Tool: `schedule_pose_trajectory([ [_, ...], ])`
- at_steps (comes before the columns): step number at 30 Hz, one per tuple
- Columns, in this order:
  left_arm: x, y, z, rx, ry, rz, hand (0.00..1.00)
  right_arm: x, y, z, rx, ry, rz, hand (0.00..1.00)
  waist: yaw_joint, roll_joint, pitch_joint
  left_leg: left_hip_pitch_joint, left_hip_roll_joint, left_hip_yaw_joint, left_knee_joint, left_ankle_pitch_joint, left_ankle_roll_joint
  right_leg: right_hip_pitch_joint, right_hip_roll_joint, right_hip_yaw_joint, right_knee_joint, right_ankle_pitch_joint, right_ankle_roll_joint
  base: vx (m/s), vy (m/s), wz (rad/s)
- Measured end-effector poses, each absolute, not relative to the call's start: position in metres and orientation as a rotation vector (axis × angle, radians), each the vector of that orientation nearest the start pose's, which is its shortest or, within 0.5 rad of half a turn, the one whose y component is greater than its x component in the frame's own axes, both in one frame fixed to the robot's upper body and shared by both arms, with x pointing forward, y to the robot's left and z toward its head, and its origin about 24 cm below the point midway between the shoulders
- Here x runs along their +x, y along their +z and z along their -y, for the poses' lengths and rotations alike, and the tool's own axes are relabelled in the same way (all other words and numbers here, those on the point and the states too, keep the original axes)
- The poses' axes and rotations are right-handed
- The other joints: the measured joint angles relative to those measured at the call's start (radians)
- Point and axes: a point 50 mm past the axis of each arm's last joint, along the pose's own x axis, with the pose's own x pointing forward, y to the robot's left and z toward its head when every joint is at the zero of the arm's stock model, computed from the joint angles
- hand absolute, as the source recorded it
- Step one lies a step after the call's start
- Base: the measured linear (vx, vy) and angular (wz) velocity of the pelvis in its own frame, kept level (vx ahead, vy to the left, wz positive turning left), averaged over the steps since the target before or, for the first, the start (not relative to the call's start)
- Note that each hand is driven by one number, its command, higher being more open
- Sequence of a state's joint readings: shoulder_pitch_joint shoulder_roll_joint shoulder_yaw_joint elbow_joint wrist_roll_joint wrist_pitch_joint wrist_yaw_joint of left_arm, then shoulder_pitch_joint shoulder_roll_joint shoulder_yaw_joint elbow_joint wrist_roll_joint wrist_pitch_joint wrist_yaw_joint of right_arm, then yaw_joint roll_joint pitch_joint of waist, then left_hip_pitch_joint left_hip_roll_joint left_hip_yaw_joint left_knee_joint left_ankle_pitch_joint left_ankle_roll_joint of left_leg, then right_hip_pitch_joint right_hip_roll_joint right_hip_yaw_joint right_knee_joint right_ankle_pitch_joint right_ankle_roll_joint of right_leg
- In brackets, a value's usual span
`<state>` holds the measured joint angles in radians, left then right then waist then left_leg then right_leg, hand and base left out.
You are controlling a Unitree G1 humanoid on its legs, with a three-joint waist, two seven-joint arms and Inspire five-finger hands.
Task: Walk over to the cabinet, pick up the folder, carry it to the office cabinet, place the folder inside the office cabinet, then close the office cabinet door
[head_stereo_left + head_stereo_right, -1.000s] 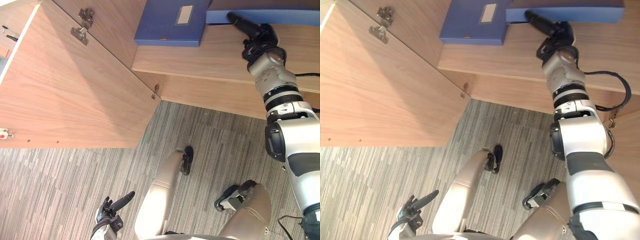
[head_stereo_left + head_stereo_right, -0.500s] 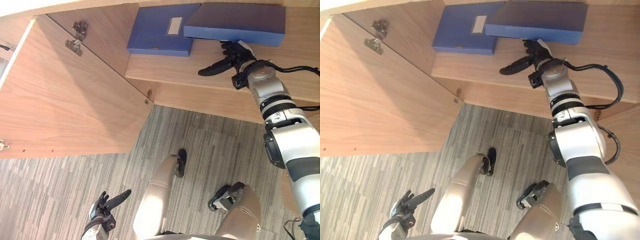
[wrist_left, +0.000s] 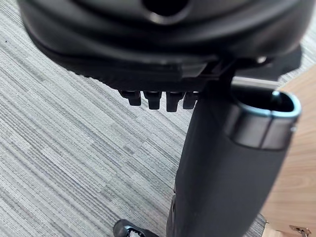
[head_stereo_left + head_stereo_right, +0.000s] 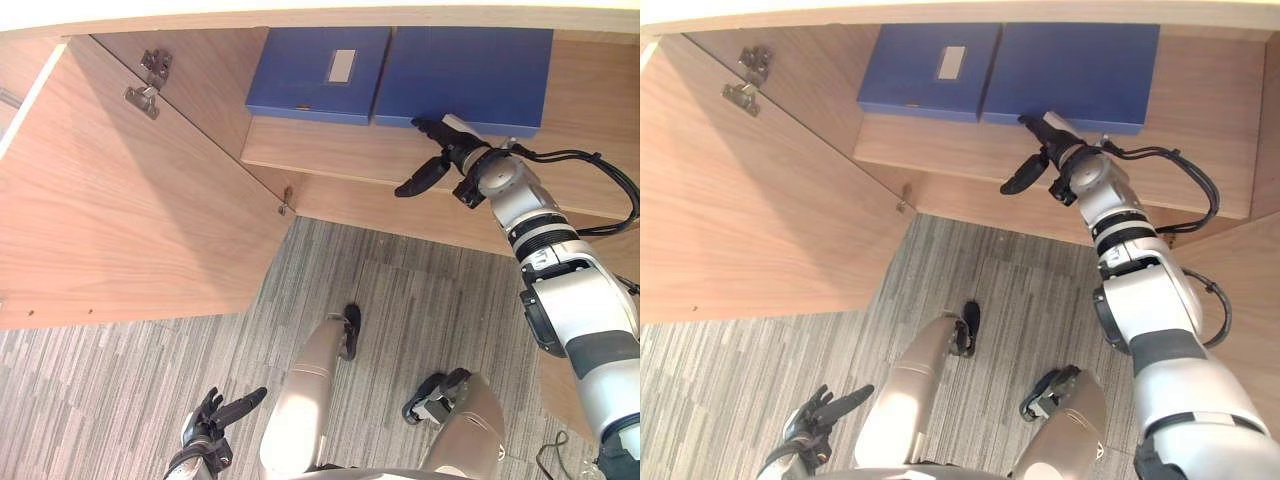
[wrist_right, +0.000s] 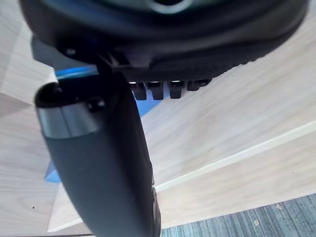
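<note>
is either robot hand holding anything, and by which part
Nothing is held. The right robot hand is open by the front edge of the right blue folder, which lies on the shelf; the left robot hand is open too.

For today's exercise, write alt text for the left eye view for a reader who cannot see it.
Two blue folders lie side by side on a wooden cabinet shelf, the robot's open right hand at the front edge of the right folder. The cabinet door stands open at left; the left hand hangs open over striped carpet.
</note>
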<state>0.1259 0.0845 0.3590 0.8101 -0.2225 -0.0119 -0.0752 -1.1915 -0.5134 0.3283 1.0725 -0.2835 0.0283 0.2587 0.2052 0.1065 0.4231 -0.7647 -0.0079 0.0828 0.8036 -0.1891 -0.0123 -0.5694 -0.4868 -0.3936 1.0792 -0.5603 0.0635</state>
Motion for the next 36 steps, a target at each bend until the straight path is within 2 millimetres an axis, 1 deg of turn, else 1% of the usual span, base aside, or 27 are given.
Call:
schedule_pose_trajectory([
  [3,0.112,-0.135,-0.24,-0.29,0.445,-0.842,1.0,0.42,0.201,0.207,-0.966,0.152,-0.098,1.0,0.002,-0.003,-0.001,0.034,0.0,0.004,-0.028,0.003,0.002,0.032,0.006,-0.004,-0.035,0.014,0.006,0.02,-0.022,-0.06],
  [5,0.112,-0.135,-0.24,-0.291,0.446,-0.842,1.0,0.42,0.202,0.207,-0.978,0.142,-0.093,1.0,0.001,-0.004,-0.001,0.043,0.0,0.01,-0.049,0.013,0.005,0.034,0.01,-0.003,-0.055,0.028,0.007,0.01,-0.01,-0.06],
  [8,0.112,-0.135,-0.239,-0.297,0.448,-0.84,1.0,0.42,0.202,0.209,-0.951,0.118,-0.087,1.0,0.0,-0.004,-0.001,0.054,-0.006,0.013,-0.074,0.025,0.008,0.038,0.009,-0.004,-0.072,0.04,0.008,0.0,-0.005,0.0],
  [11,0.112,-0.135,-0.239,-0.299,0.448,-0.841,1.0,0.419,0.196,0.213,-0.949,0.099,-0.112,1.0,-0.001,-0.004,-0.001,0.076,-0.014,0.013,-0.099,0.036,0.011,0.057,0.004,-0.008,-0.088,0.05,0.013,-0.01,-0.009,0.03],
  [13,0.111,-0.135,-0.238,-0.301,0.448,-0.842,1.0,0.42,0.193,0.212,-0.943,0.09,-0.128,1.0,-0.004,-0.004,-0.001,0.09,-0.014,0.017,-0.121,0.046,0.012,0.067,0.01,-0.009,-0.11,0.063,0.014,-0.03,-0.008,-0.1],
  [15,0.109,-0.137,-0.236,-0.305,0.452,-0.849,1.0,0.421,0.187,0.204,-0.931,0.093,-0.141,1.0,-0.01,-0.004,-0.001,0.112,0.003,0.025,-0.143,0.05,0.012,0.084,0.034,-0.007,-0.149,0.085,0.012,-0.01,0.005,-0.28],
  [16,0.108,-0.138,-0.235,-0.307,0.454,-0.856,1.0,0.42,0.178,0.199,-0.925,0.108,-0.157,1.0,-0.011,-0.005,-0.001,0.137,0.019,0.034,-0.159,0.05,0.013,0.106,0.057,-0.002,-0.186,0.103,0.012,0.02,0.016,-0.53],
  [17,0.106,-0.139,-0.234,-0.308,0.459,-0.863,1.0,0.42,0.168,0.19,-0.923,0.135,-0.176,1.0,-0.011,-0.009,-0.001,0.168,0.042,0.049,-0.18,0.05,0.013,0.128,0.087,0.01,-0.23,0.127,0.013,0.03,0.018,-0.63],
  [18,0.105,-0.139,-0.234,-0.307,0.461,-0.868,1.0,0.419,0.162,0.185,-0.923,0.153,-0.189,1.0,-0.011,-0.01,-0.001,0.186,0.055,0.058,-0.192,0.051,0.012,0.14,0.105,0.017,-0.256,0.14,0.011,0.05,0.014,-0.83],
  [19,0.102,-0.14,-0.234,-0.309,0.472,-0.876,1.0,0.418,0.149,0.174,-0.918,0.193,-0.217,1.0,-0.007,-0.014,-0.003,0.224,0.082,0.072,-0.212,0.052,0.011,0.171,0.148,0.033,-0.317,0.172,0.009,0.07,0.017,-0.87],
  [20,0.101,-0.141,-0.233,-0.313,0.487,-0.877,1.0,0.415,0.134,0.163,-0.905,0.23,-0.245,1.0,-0.007,-0.02,-0.007,0.254,0.102,0.063,-0.232,0.057,0.002,0.202,0.188,0.043,-0.381,0.204,0.007,0.08,0.016,-0.84],
  [21,0.101,-0.141,-0.233,-0.314,0.488,-0.874,1.0,0.414,0.127,0.16,-0.898,0.243,-0.261,1.0,-0.008,-0.026,-0.012,0.265,0.104,0.042,-0.241,0.06,-0.003,0.215,0.206,0.049,-0.41,0.219,0.004,0.07,0.003,-0.72],
  [23,0.102,-0.142,-0.228,-0.324,0.487,-0.87,1.0,0.408,0.107,0.149,-0.864,0.282,-0.308,1.0,-0.006,-0.059,-0.034,0.293,0.094,-0.106,-0.263,0.07,-0.047,0.244,0.256,0.08,-0.493,0.266,0.002,0.05,-0.035,-0.71],
  [24,0.102,-0.143,-0.225,-0.33,0.488,-0.876,1.0,0.405,0.099,0.147,-0.826,0.286,-0.324,1.0,-0.005,-0.071,-0.045,0.315,0.094,-0.136,-0.284,0.066,-0.063,0.255,0.271,0.094,-0.519,0.281,0.003,0.05,-0.028,-0.59],
  [25,0.103,-0.144,-0.222,-0.337,0.488,-0.883,1.0,0.403,0.094,0.147,-0.797,0.286,-0.334,1.0,-0.005,-0.075,-0.051,0.334,0.098,-0.143,-0.299,0.061,-0.069,0.268,0.28,0.101,-0.538,0.291,0.004,0.05,0.038,-0.49],
  [26,0.102,-0.147,-0.217,-0.339,0.492,-0.904,1.0,0.397,0.078,0.149,-0.726,0.282,-0.372,1.0,-0.011,-0.09,-0.084,0.369,0.108,-0.143,-0.335,0.059,-0.073,0.298,0.301,0.112,-0.595,0.319,0.005,0.06,0.045,-0.41],
  [28,0.097,-0.15,-0.217,-0.321,0.511,-0.933,1.0,0.387,0.058,0.15,-0.653,0.276,-0.417,1.0,-0.007,-0.104,-0.117,0.416,0.124,-0.124,-0.37,0.059,-0.073,0.337,0.325,0.132,-0.661,0.351,0.005,0.03,0.046,-0.49],
  [29,0.09,-0.153,-0.219,-0.31,0.532,-0.966,1.0,0.379,0.041,0.148,-0.602,0.279,-0.452,1.0,-0.009,-0.113,-0.146,0.451,0.132,-0.103,-0.391,0.059,-0.073,0.362,0.341,0.159,-0.706,0.378,0.008,0.03,0.082,-0.74],
  [30,0.084,-0.156,-0.218,-0.299,0.545,-0.996,1.0,0.369,0.024,0.148,-0.548,0.271,-0.482,1.0,-0.012,-0.114,-0.171,0.483,0.136,-0.089,-0.408,0.059,-0.073,0.39,0.357,0.188,-0.76,0.409,0.01,0.03,0.071,-0.81],
  [31,0.082,-0.157,-0.218,-0.292,0.549,-1.01,1.0,0.363,0.015,0.148,-0.525,0.263,-0.495,1.0,-0.013,-0.113,-0.182,0.504,0.138,-0.085,-0.423,0.059,-0.073,0.403,0.366,0.208,-0.787,0.427,0.013,0.01,0.083,-0.84],
  [32,0.079,-0.158,-0.219,-0.283,0.559,-1.026,1.0,0.354,0.002,0.148,-0.5,0.253,-0.515,1.0,-0.017,-0.114,-0.198,0.536,0.141,-0.062,-0.453,0.059,-0.073,0.419,0.376,0.24,-0.824,0.453,0.017,-0.02,0.099,-1.05],
  [33,0.075,-0.159,-0.22,-0.27,0.575,-1.044,1.0,0.336,-0.02,0.149,-0.459,0.225,-0.561,1.0,-0.037,-0.12,-0.219,0.585,0.14,-0.012,-0.504,0.072,-0.071,0.437,0.381,0.292,-0.878,0.497,0.023,-0.03,0.123,-1.04],
  [34,0.073,-0.16,-0.221,-0.26,0.581,-1.051,1.0,0.327,-0.03,0.15,-0.423,0.207,-0.581,1.0,-0.049,-0.122,-0.226,0.602,0.138,0.007,-0.522,0.078,-0.068,0.443,0.381,0.312,-0.898,0.512,0.025,-0.06,0.134,-1.08],
  [36,0.07,-0.16,-0.225,-0.216,0.598,-1.078,1.0,0.285,-0.067,0.156,-0.274,0.146,-0.667,1.0,-0.094,-0.137,-0.248,0.668,0.12,0.079,-0.595,0.101,-0.059,0.45,0.374,0.389,-0.937,0.553,0.036,-0.07,0.101,-0.92],
])
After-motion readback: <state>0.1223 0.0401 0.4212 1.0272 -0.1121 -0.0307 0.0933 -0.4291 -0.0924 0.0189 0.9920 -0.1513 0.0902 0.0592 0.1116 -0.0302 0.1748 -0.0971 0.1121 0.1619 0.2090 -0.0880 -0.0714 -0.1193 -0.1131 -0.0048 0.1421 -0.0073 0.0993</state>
